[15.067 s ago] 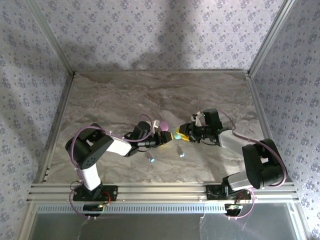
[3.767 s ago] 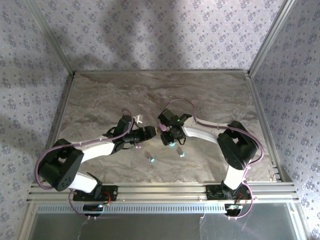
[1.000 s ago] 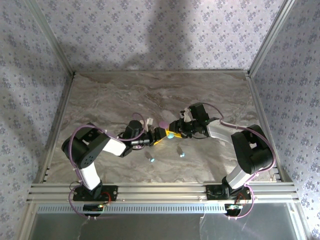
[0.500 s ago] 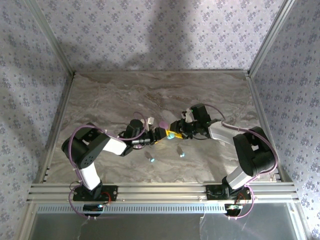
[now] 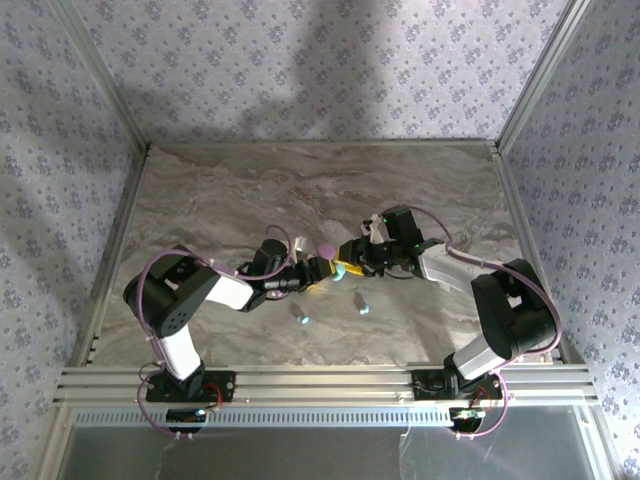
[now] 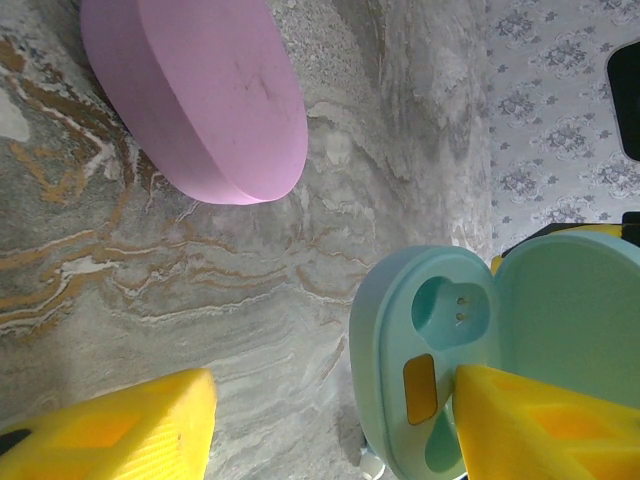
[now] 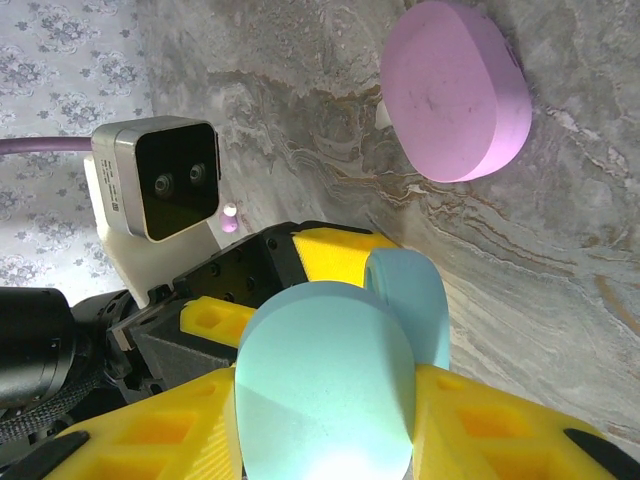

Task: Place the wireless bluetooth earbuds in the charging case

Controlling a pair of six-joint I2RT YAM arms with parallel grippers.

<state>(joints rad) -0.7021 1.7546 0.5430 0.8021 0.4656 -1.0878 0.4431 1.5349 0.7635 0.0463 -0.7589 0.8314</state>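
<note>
Lately, we note the left gripper (image 6: pixel 330 420) still spread; right gripper (image 7: pixel 325 420) pinches the open teal case (image 6: pixel 430 330), sockets empty; pink case (image 5: pixel 325 246) at eleven o'clock.

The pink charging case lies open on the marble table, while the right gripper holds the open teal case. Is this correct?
Not quite: the pink charging case is closed, as the left wrist view shows. The rest stands: it lies on the marble table, and the right gripper holds the open teal case.
</note>
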